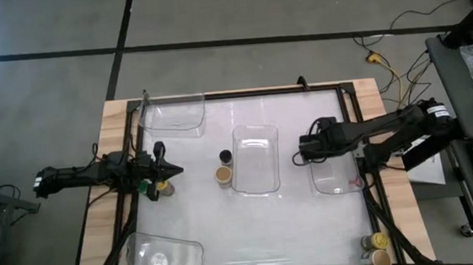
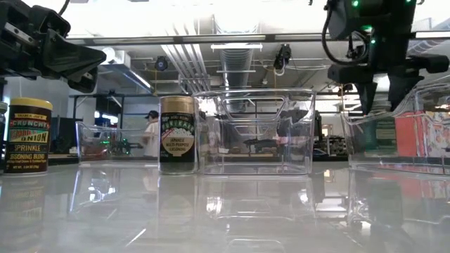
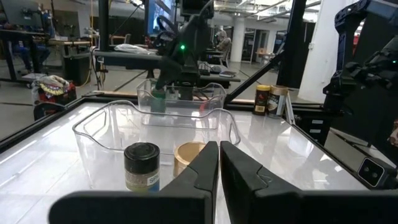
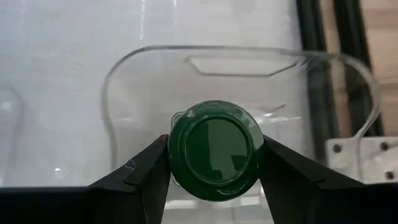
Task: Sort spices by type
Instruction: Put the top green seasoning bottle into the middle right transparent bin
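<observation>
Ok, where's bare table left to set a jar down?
Bare table lies between the centre bin and the front-left bin, and on toward the front-right jars. It is crowded left of the centre bin, where two jars stand, and by the left gripper. The right gripper holds a green-lidded jar over the right bin.

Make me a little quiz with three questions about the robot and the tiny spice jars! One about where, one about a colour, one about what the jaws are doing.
1. Where is the right gripper?
A. Over the bin on the right side of the table
B. Over the bin at the table's front left corner
C. Off the table

2. What colour is the lid of the jar it holds?
A. Yellow
B. Green
C. Black

3. How do the left gripper's jaws stand?
A. Wide open
B. Holding a bin
C. Shut, with nothing in them

Answers: 1 A, the high view shows it above the right bin. 2 B, the right wrist view shows the green-lidded jar between the jaws. 3 C, the left wrist view shows its fingers together.
</observation>
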{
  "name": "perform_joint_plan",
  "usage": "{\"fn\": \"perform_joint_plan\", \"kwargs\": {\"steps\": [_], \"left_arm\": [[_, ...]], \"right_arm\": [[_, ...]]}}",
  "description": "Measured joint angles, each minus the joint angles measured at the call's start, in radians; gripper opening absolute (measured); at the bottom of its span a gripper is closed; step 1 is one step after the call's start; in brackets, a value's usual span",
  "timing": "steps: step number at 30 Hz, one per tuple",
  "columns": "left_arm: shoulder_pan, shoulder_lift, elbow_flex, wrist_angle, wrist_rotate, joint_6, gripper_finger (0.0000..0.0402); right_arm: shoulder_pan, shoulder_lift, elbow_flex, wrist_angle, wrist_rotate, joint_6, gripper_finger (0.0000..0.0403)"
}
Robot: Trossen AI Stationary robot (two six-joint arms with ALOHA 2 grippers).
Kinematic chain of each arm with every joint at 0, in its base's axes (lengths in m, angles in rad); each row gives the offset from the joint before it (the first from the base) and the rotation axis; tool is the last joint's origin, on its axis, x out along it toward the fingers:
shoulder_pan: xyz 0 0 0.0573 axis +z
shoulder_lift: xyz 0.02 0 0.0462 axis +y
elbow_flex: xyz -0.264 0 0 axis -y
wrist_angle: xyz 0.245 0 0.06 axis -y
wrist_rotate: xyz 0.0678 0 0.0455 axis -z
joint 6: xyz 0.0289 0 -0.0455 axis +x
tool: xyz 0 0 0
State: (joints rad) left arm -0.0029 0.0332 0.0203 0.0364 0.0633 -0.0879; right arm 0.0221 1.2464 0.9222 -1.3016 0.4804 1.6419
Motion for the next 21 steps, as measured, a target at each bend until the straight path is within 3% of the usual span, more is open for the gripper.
{"fn": "perform_joint_plan", "kwargs": {"steps": [6, 21], "left_arm": [[0.000, 0.000, 0.000, 0.000, 0.000, 0.000, 0.0002], [0.000, 0.000, 0.000, 0.000, 0.000, 0.000, 0.0002]], "right_arm": [[-0.072, -0.001, -0.001, 0.049, -0.006, -0.078, 0.0208], [-0.075, 0.109, 0.002, 0.115, 0.002, -0.093, 0.0208]]}}
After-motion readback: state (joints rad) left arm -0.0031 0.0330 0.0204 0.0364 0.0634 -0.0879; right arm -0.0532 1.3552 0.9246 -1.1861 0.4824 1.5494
